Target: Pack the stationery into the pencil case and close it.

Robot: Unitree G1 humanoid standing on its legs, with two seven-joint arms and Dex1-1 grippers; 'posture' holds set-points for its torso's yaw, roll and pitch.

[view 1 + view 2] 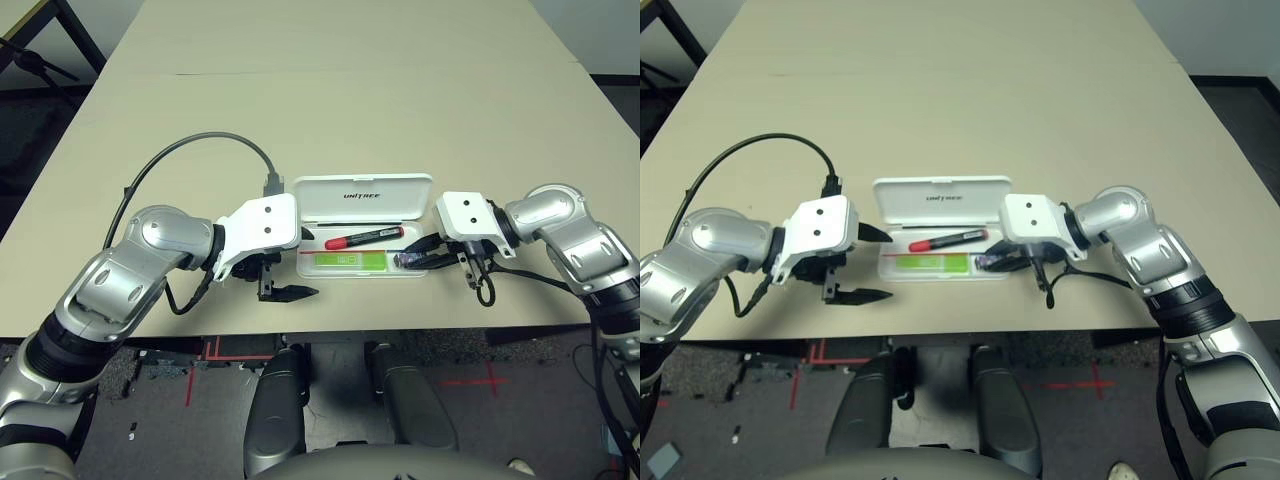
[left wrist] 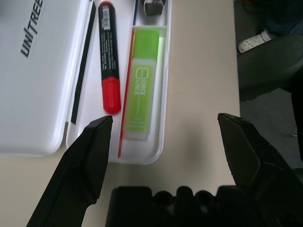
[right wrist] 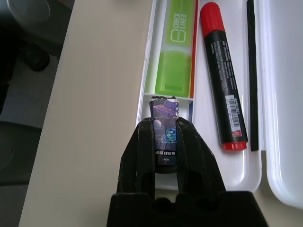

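While the pencil case (image 1: pixel 362 235) lies open on the counter (image 1: pixel 340 100), highlighter (image 1: pixel 350 261) and marker (image 1: pixel 364 238) inside, right pincer (image 3: pixel 165 142) clamps the purple block (image 3: pixel 165 127) over its end compartment. Tiny, light, rigid; narrow-side grip looks adequate. Left pincer (image 2: pixel 165 137) gapes beside the case.

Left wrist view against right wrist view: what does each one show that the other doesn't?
Left wrist view alone: the dark UNITREE lettering on the lid, and the open left tool short of the tray's end. Right wrist view alone: the right tool shut on the small purplish printed block, over the tray's small end compartment. Both: the light-green rectangular highlighter and red marker with black barrel lying in the white plastic pencil case.
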